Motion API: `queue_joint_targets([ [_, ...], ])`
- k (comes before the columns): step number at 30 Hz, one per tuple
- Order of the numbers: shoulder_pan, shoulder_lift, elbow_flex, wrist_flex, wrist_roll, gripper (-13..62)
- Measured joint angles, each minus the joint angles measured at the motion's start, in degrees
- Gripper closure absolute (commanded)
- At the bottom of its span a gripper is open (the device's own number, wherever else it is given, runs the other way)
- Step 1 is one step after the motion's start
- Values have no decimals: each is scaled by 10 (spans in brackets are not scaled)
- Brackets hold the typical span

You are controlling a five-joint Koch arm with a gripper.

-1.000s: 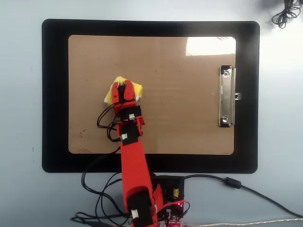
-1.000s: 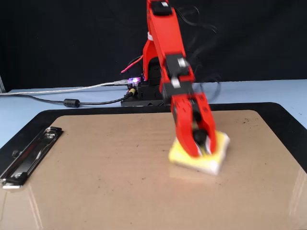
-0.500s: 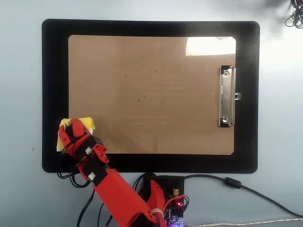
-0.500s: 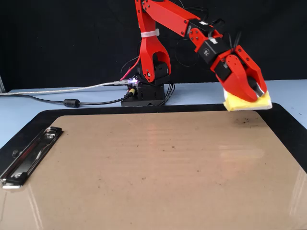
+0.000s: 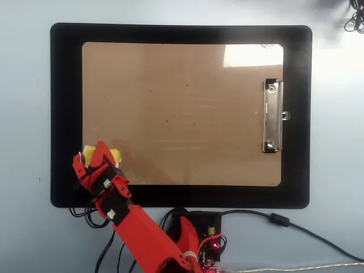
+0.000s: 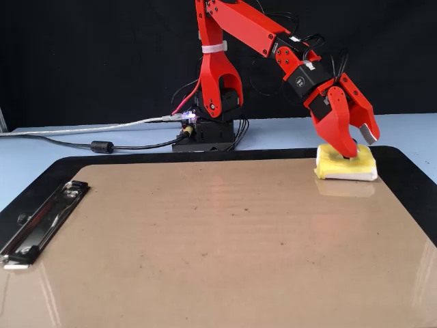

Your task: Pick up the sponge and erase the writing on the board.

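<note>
Since half a second ago the sponge (image 6: pixel 345 164) has come down from the air onto the board (image 6: pixel 205 239), and the red gripper (image 6: pixel 356 145) that carried it has loosened: its jaws now stand apart above the sponge, one tip dipping toward the black knob on the top, neither pressing the sides.

Left to right in the fixed view: the silver clip (image 6: pixel 41 222) lies on the board's left short edge; the wide tan surface is bare of any marker line, with only faint specks; the sponge rests flat at the far right corner, just inside the board's edge, with the black mat (image 6: pixel 416 184) beyond it.

Left to right in the overhead view: the sponge (image 5: pixel 115 154) peeps out yellow beside the gripper (image 5: pixel 94 160) at the board's (image 5: pixel 182 114) lower left corner, mostly hidden beneath the red fingers; the clip (image 5: pixel 272 116) sits at the right short edge; the mat (image 5: pixel 65 114) frames the board all round
</note>
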Motion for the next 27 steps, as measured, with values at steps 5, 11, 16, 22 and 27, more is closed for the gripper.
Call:
queue_joint_targets([
  [5, 49, 113, -146, 302, -1, 174],
  [11, 323, 119, -143, 693, 80, 165],
  [16, 475, 136, 61, 705, 192, 153],
  [22, 480, 302, 211, 700, 200, 148],
  [27, 477, 302, 235, 691, 201, 149],
])
